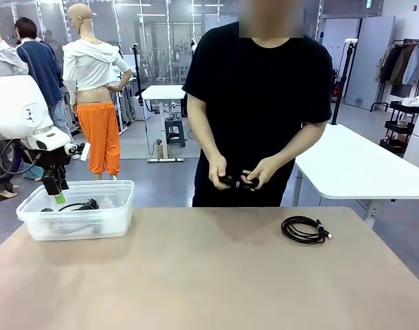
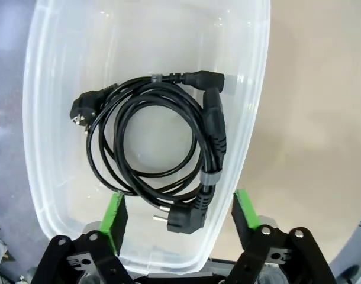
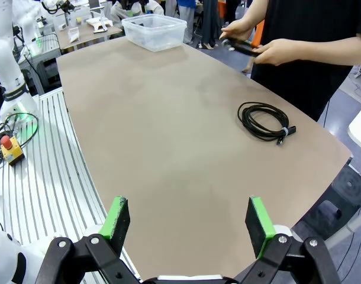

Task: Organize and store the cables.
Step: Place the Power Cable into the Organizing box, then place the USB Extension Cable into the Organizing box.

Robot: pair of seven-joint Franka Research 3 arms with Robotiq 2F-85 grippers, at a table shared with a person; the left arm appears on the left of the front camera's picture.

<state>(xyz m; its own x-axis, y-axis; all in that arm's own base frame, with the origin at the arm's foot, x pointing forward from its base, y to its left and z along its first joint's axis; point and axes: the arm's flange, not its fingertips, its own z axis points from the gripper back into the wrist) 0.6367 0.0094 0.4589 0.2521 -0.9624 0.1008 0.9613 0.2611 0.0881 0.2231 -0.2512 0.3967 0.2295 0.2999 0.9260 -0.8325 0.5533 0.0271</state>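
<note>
Two cable coils (image 2: 160, 148) lying flat in clear bin (image 2: 257, 71), below left hand (image 2: 178, 204), pads wide, gripping nothing. Lift straight up, clear of bin rim, no snagging loops. Then third coil (image 1: 306, 229), loose on desk (image 1: 196, 275), right side. Fourth cable (image 1: 237, 183) in person's hands (image 1: 261, 173), off limits for now. Right hand (image 3: 187, 207) wide, empty, over near desk edge.

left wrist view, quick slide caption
Open left gripper above a clear bin holding coiled black cables.
</note>
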